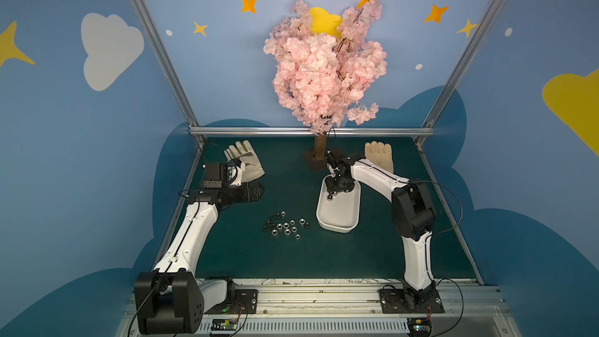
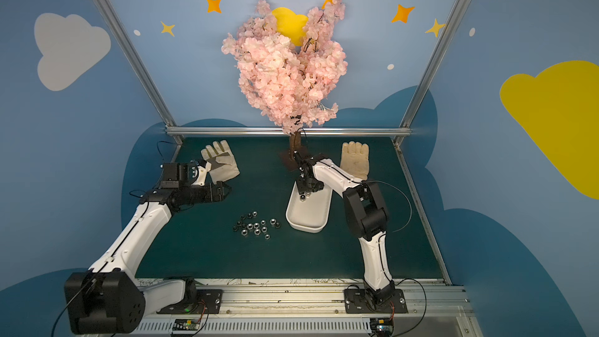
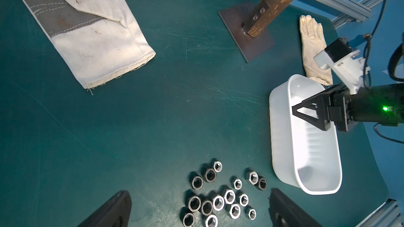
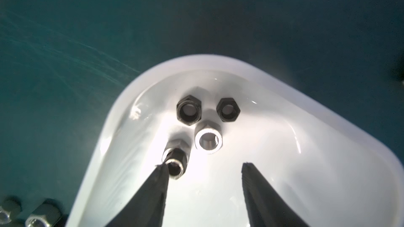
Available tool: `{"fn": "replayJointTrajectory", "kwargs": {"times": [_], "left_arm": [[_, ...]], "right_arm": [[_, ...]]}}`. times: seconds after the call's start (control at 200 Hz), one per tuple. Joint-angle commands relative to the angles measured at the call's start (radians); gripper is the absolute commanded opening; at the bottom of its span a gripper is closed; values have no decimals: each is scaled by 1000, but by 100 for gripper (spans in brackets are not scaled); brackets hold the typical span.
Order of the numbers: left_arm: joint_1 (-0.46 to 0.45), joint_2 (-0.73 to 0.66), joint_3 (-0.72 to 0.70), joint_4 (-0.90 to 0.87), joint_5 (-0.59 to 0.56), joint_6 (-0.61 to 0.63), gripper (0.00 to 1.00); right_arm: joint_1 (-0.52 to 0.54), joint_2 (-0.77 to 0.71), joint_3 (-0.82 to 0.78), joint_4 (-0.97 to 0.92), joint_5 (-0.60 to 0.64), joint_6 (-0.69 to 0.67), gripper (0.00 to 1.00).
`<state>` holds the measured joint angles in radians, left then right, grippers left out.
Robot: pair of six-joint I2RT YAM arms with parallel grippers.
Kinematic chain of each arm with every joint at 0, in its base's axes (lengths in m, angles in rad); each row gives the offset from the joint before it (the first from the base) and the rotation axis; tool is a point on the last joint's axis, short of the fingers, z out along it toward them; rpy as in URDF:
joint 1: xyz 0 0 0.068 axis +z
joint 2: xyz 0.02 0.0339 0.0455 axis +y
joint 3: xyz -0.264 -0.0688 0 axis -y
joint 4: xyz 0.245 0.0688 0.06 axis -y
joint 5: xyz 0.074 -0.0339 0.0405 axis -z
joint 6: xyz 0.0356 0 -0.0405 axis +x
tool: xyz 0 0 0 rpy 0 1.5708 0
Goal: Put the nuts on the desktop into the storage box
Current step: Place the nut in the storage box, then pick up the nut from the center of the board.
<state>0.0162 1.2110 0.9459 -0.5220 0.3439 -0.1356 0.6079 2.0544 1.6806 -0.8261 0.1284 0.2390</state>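
- The right gripper (image 4: 204, 165) hangs over the far end of the white box (image 4: 207, 62). Its jaws are spread and pinch nothing. Only the right wrist view shows that gap; in both top views the gripper's black body covers it.
- A dark nut (image 4: 175, 164) lies right by one fingertip (image 4: 160, 172). I cannot tell whether the two touch.
- Just past it, three more nuts (image 4: 208, 140) rest on the box floor, one silver and two black. A top view shows only a single shiny nut (image 1: 329, 198) under the gripper. The left wrist view shows none, because the box wall hides them.
- The left gripper (image 3: 199, 192) is also spread wide and holds nothing. Its wrist view looks down between the jaws at the loose nuts (image 3: 220, 195).
- In both top views these loose nuts sit bunched on the green table (image 1: 291, 254), silver and black mixed. The box is near them at 3 o'clock and the left gripper is at 10 o'clock.
- The right wrist view catches only a blurred pair of them at its corner.
- Farther out, a canvas glove (image 1: 243, 163) lies at 11 o'clock of the table and a knitted glove (image 1: 379, 157) at 1 o'clock.
- A pink blossom tree (image 1: 324, 69) stands at 12 o'clock. Its flat base plate (image 3: 247, 33) shows plainly only in the left wrist view.
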Motion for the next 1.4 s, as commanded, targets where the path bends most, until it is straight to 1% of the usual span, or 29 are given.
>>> {"fn": "replayJointTrajectory", "kwargs": {"times": [0.0, 0.11, 0.27, 0.356, 0.426, 0.591, 0.711, 0.941, 1.397], "left_arm": [[-15, -26, -10, 17, 13, 1, 100], [-17, -7, -9, 20, 24, 0, 100], [-18, -2, -8, 17, 18, -1, 100], [-16, -6, -10, 17, 7, -1, 100], [-17, -5, -7, 13, -2, 1, 100], [-16, -16, -10, 10, -23, 4, 100], [-18, -18, -10, 10, -28, 4, 100], [-17, -20, -10, 8, -33, 6, 100], [-17, -27, -12, 10, -44, 5, 100]], "right_arm": [[57, -158, -6, -38, 82, -23, 61], [108, -219, -42, -29, 80, -43, 62], [179, -211, -30, -32, 38, -55, 63], [225, -179, -6, -30, 29, -68, 65], [255, -135, 32, -39, -4, -74, 65], [317, -22, 120, -66, -28, -87, 65], [344, 62, 178, -84, -57, -92, 65], [381, 190, 263, -98, -74, -110, 65], [408, 331, 375, -108, -90, -120, 65]]}}
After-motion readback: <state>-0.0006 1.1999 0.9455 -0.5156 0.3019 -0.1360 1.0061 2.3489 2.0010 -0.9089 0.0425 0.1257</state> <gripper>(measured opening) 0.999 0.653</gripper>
